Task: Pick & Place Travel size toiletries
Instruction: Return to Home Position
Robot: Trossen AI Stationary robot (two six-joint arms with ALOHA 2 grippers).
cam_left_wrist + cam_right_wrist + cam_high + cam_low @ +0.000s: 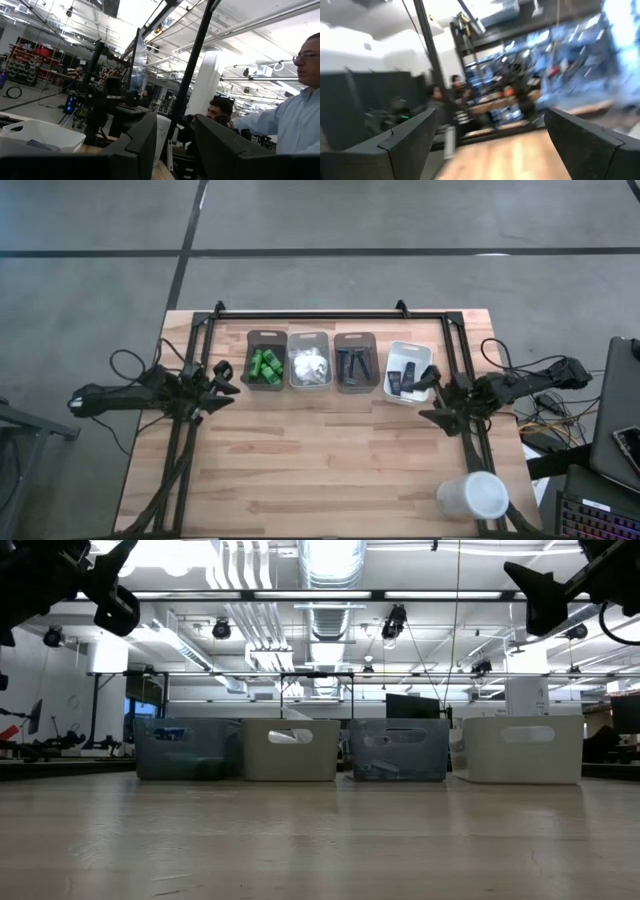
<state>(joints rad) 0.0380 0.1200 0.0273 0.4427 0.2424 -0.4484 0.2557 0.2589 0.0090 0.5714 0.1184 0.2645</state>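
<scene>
Since nothing sits between either pair of fingers, what matters now is where the toiletries lie from them: all in a row of bins across the far side of the table (320,470), between the two arms. The green mini bottles (265,366) fill the grey bin (266,335) just beside the left gripper (228,377). Next come the white packets (310,367) and the razors (353,367), which lie lengthwise front to back. The black tubes (402,380) are in the white bin (410,346), and the right gripper (430,392) hangs at that bin's right rim, so this arm is nearest any item. Both arms reach inward from the table's sides, grippers facing the row. From table height they hang well above the bin tops. Both pairs of fingers are spread, the right pair widely, as its wrist view shows. I see no loose toiletry on the bare wood, so I judge the sorting done; pulling back should only need the right gripper to clear that rim.
</scene>
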